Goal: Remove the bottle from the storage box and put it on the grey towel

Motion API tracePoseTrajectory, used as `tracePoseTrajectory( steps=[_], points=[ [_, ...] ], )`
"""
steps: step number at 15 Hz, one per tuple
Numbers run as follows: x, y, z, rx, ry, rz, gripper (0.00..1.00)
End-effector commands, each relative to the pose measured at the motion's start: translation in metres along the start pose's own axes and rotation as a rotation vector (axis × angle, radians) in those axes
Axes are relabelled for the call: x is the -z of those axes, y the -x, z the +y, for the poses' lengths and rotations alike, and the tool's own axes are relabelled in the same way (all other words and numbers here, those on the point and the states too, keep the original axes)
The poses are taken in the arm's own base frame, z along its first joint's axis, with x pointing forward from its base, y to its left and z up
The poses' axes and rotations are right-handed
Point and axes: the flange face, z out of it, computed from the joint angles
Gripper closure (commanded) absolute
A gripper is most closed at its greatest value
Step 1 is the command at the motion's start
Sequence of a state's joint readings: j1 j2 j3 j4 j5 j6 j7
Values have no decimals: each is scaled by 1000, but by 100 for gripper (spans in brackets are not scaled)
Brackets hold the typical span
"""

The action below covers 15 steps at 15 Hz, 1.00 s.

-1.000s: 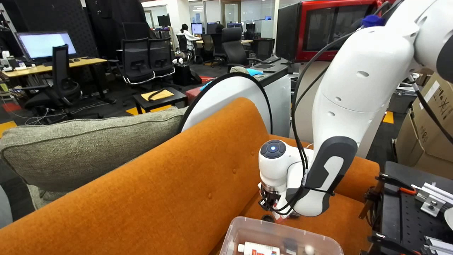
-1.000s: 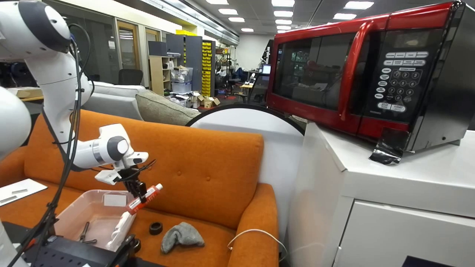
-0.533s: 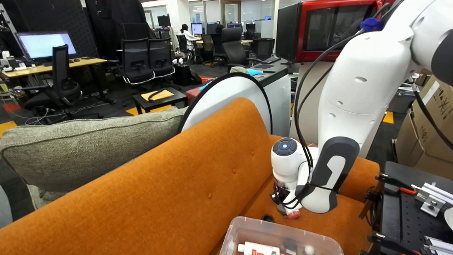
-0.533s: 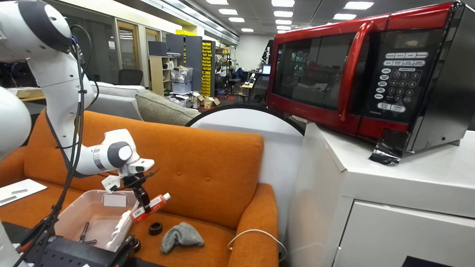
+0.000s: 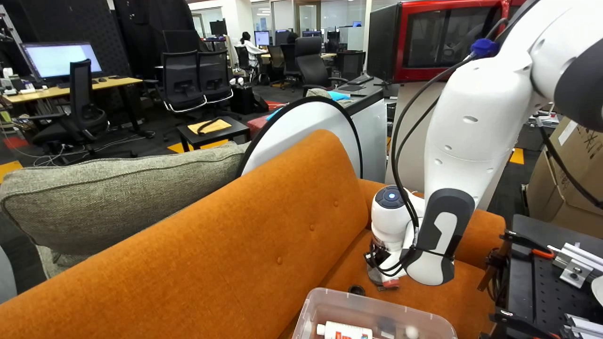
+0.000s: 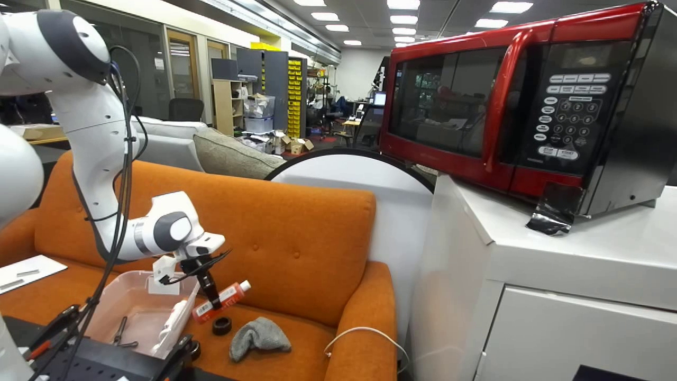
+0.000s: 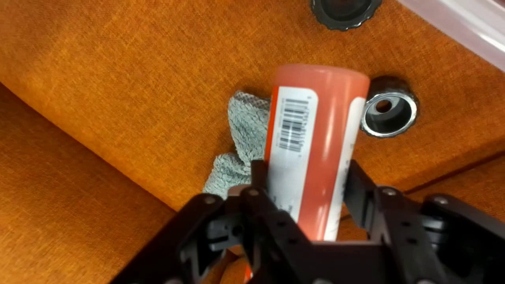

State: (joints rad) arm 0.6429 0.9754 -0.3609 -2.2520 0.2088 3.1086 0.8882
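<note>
wrist view: the gripper (image 7: 307, 177) has the red bottle (image 7: 319, 138) clasped between its two dark fingers (image 7: 258, 173), one along each side. the bottle's flat base points toward the top of that view, and a white barcode label (image 7: 296, 126) shows on its side.

in an exterior view the bottle is held tilted above the seat of the orange sofa (image 6: 296, 227), outside the translucent plastic storage box (image 6: 143, 312); its white cap (image 6: 245, 286) is the higher end, its base the lower one, nearer the box. in an exterior view the white robot arm (image 5: 471, 117) hides most of the bottle, with just a red end showing under the wrist.

the grey towel (image 6: 260, 338) lies bunched up on the seat, near the bottle and apart from it; in the wrist view the bottle and gripper cover part of it. two hollow black knobs (image 7: 388, 118) with ridged edges sit on the seat near the box, at least one with a bright metal rim.

inside the box lie a white bottle (image 5: 346, 330) with red print, on its side, a small white round thing (image 5: 411, 332) and a dark tool (image 6: 120, 330) too small to make out. a red microwave (image 6: 449, 106) stands on a white cabinet (image 6: 560, 317), and a round white panel (image 6: 349, 172) with a black rim shows between sofa and cabinet.
</note>
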Motion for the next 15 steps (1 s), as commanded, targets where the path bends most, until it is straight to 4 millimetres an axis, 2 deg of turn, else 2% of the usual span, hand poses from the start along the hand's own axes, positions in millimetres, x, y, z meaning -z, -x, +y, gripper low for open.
tracePoseTrajectory(
  steps=[1,5,6,14,15],
  points=[
    [1,0,-1,-19,-73,-17,75],
    [-1,5,0,-30,-123,-31,75],
    [-7,6,-2,-24,-81,-29,50],
    [-7,7,-3,-30,-102,-31,50],
    [-7,7,-3,-30,-102,-30,75]
  ],
)
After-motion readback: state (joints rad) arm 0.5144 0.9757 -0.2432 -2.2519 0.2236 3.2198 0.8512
